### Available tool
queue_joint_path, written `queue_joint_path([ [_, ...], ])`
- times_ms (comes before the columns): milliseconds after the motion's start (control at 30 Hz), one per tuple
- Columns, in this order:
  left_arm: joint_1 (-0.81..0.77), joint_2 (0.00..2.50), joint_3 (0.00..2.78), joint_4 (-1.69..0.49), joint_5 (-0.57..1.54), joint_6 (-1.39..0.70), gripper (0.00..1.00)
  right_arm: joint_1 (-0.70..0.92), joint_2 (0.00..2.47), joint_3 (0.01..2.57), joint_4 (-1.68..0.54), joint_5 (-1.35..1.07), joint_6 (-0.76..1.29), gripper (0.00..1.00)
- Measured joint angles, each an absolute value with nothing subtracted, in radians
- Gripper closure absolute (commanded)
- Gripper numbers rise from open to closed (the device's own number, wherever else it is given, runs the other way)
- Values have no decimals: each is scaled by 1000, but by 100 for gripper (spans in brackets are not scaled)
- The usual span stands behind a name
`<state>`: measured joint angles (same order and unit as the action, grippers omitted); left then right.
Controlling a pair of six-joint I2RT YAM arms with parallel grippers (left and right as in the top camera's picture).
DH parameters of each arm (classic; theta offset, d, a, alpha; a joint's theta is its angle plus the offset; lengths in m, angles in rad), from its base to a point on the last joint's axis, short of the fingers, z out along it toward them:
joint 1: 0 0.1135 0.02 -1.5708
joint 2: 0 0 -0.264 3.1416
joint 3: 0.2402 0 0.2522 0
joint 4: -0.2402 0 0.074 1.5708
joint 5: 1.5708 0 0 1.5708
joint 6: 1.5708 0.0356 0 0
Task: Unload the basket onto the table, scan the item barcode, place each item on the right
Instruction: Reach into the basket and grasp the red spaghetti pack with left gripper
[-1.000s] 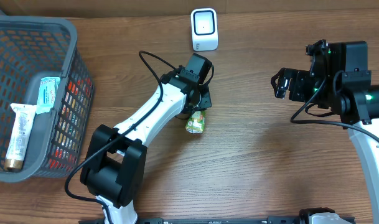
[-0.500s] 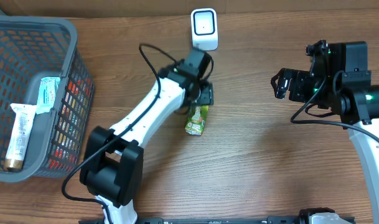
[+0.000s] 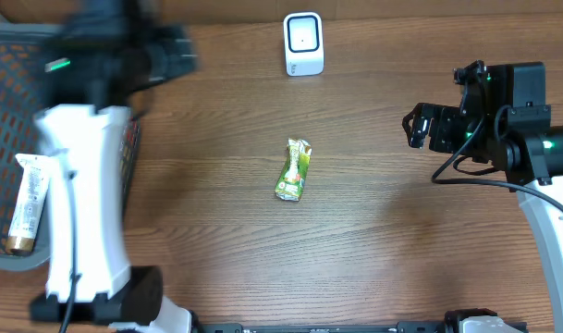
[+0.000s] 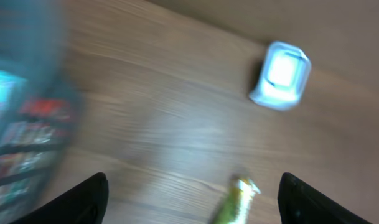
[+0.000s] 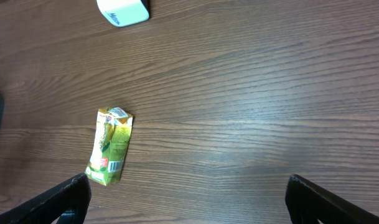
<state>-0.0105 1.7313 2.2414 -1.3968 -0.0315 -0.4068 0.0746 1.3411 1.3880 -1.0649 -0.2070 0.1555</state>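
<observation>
While the crinkled green-and-yellow snack packet [image 3: 294, 170] lies loose on the wooden worktop [image 3: 373, 240] below the small white scanner [image 3: 303, 43], the left gripper [image 4: 193, 186] gapes empty by the grey plastic basket [image 3: 8, 39], and the right gripper [image 5: 188, 183] hangs wide, well apart. Likely an item is being fetched; next, grasp it barcode-outward.

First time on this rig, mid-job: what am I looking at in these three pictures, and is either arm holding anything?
Two robot arms work at a wooden table. One picture looks down from above; the other two come from cameras on each wrist, dark fingers showing at the bottom corners. A green packet lies alone mid-table, a white scanner at the far edge, a grey basket on the left. The left gripper and right gripper are both open, holding nothing.
</observation>
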Motion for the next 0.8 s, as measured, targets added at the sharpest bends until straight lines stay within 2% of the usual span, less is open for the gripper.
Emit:
queue_joint_path([
  [233,352,1666,2251,-1537,-50,-373,19,75,1341,1388,-1066,-207,156,0],
  [400,520,1669,2198,-1533,-55,-362,17,75,1341,1388,-1065,-207,156,0],
  [567,598,1669,2041,-1466,-56,-342,17,75,1341,1388,-1065,-207,156,0],
  [800,604,1674,1742,-1278,-53,-221,14,75,1341,1388,-1065,-207,156,0],
])
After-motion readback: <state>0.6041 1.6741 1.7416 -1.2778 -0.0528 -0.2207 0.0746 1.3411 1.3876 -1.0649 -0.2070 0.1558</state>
